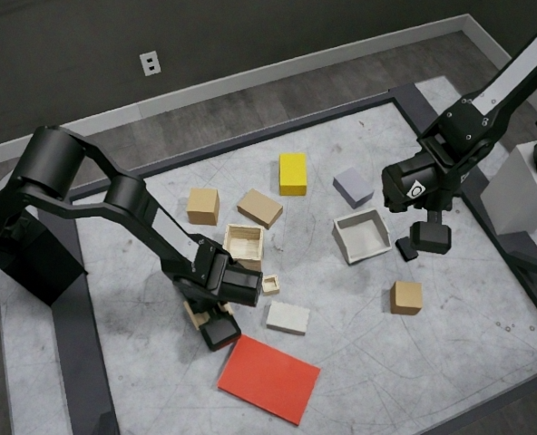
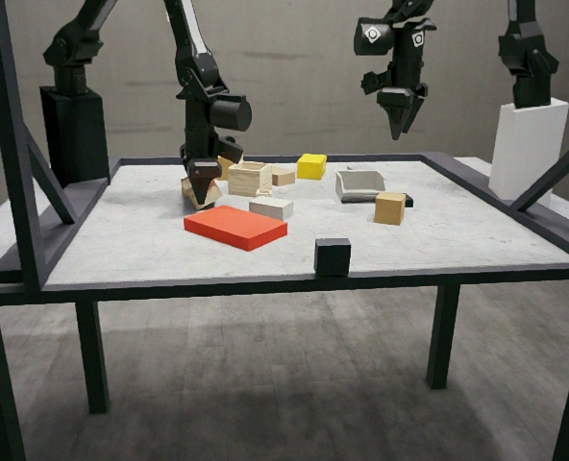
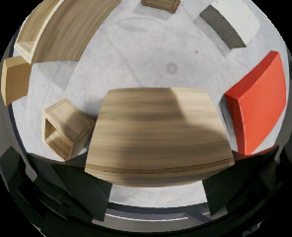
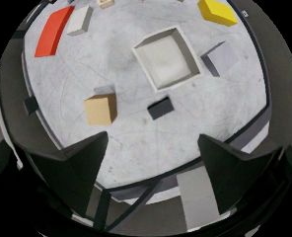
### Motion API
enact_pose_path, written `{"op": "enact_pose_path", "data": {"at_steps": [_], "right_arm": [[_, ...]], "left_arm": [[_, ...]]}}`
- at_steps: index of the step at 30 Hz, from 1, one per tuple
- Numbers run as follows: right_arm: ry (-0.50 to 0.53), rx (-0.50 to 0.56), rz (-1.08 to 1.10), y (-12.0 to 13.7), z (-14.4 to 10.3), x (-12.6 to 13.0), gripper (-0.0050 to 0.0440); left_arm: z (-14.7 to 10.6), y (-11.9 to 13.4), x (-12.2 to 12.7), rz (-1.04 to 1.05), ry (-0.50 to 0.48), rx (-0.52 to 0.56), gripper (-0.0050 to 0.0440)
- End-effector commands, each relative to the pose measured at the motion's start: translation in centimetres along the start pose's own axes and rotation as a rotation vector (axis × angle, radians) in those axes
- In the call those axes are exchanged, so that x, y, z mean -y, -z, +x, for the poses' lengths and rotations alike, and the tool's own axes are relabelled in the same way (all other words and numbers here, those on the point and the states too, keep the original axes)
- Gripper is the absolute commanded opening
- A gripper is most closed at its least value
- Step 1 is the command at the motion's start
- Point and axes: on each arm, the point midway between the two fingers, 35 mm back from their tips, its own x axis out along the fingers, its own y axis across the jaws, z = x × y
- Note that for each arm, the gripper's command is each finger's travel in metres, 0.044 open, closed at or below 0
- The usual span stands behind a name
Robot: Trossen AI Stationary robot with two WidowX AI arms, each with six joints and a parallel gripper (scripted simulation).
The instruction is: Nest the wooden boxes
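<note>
While the left gripper (image 1: pixel 216 318) (image 2: pixel 201 198) (image 3: pixel 156 138) pinched a tan wooden box (image 1: pixel 194 315) (image 2: pixel 188 190) (image 3: pixel 156 128) near the red slab (image 1: pixel 268 379) (image 2: pixel 235 226) (image 3: pixel 259 104) (image 4: pixel 53 32), the right gripper (image 1: pixel 430 236) (image 2: pixel 402 130) (image 4: pixel 154 137) hung spread; righting likely underway; levelling next.

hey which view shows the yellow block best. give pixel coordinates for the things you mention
The top view: the yellow block (image 1: pixel 292 173) (image 2: pixel 310 166) (image 4: pixel 217 12) appears whole, unobstructed and fairly large. The exterior view also shows it whole, but smaller. The right wrist view catches it near the edge, and the left wrist view lacks it.

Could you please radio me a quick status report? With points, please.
Left gripper (image 1: pixel 218 330) (image 2: pixel 201 197) (image 3: pixel 157 180) shut on wooden box (image 1: pixel 194 315) (image 2: pixel 188 190) (image 3: pixel 158 130); right gripper (image 1: pixel 430 234) (image 2: pixel 399 133) (image 4: pixel 153 138) open, aloft. Nesting unfinished. Small box (image 3: pixel 71 119) close beside held one.
</note>
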Motion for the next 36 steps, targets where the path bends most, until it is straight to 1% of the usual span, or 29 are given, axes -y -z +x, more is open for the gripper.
{"op": "enact_pose_path", "data": {"at_steps": [1, 3, 6, 12, 15, 17, 18, 19, 22, 25, 27, 29, 33, 36], "right_arm": [[-0.011, 0.021, 0.002, -0.4, -0.6, -0.3, 0.0400], [-0.011, 0.021, 0.002, -0.4, -0.6, -0.3, 0.0400], [-0.011, 0.021, 0.002, -0.4, -0.6, -0.3, 0.0400], [-0.011, 0.021, 0.002, -0.4, -0.6, -0.3, 0.0400], [-0.011, 0.021, 0.002, -0.4, -0.6, -0.3, 0.0400], [-0.011, 0.021, 0.002, -0.4, -0.6, -0.3, 0.0400], [-0.011, 0.021, 0.002, -0.4, -0.6, -0.3, 0.0400], [-0.011, 0.021, 0.002, -0.4, -0.6, -0.3, 0.0400], [-0.011, 0.021, 0.002, -0.4, -0.6, -0.3, 0.0400], [-0.011, 0.021, 0.002, -0.4, -0.6, -0.3, 0.0400], [-0.011, 0.021, 0.002, -0.4, -0.6, -0.3, 0.0400], [-0.011, 0.021, 0.002, -0.4, -0.6, -0.3, 0.0400], [-0.011, 0.021, 0.002, -0.4, -0.6, -0.3, 0.0400], [-0.011, 0.021, 0.002, -0.4, -0.6, -0.3, 0.0400]], "left_arm": [[-1.3, -0.4, 0.9, 0.003, 0.030, 0.080, -0.0050], [-1.2, -0.3, 0.9, 0.003, 0.029, 0.112, -0.0050], [-1.3, 0.1, 0.9, 0.001, 0.030, 0.189, -0.0050], [-1.2, 0.3, 0.9, 0.001, 0.030, 0.226, -0.0050], [-1.2, 0.7, 0.9, -0.001, 0.031, 0.312, -0.0050], [-1.2, 0.9, 0.9, -0.002, 0.032, 0.333, -0.0050], [-0.8, 1.1, 0.6, -0.002, 0.022, 0.332, -0.0050], [-0.7, 1.2, 0.6, -0.002, 0.021, 0.354, -0.0050], [-0.7, 1.6, 0.6, -0.004, 0.022, 0.447, -0.0050], [-0.2, 1.9, 0.3, -0.002, 0.011, 0.477, -0.0050], [-0.2, 1.9, 0.3, -0.002, 0.011, 0.477, -0.0050], [-0.1, 2.3, 0.3, -0.003, 0.011, 0.549, -0.0050], [0.0, 2.5, 0.3, -0.003, 0.012, 0.607, -0.0050], [0.2, 2.9, 0.3, -0.004, 0.013, 0.701, -0.0050]]}}
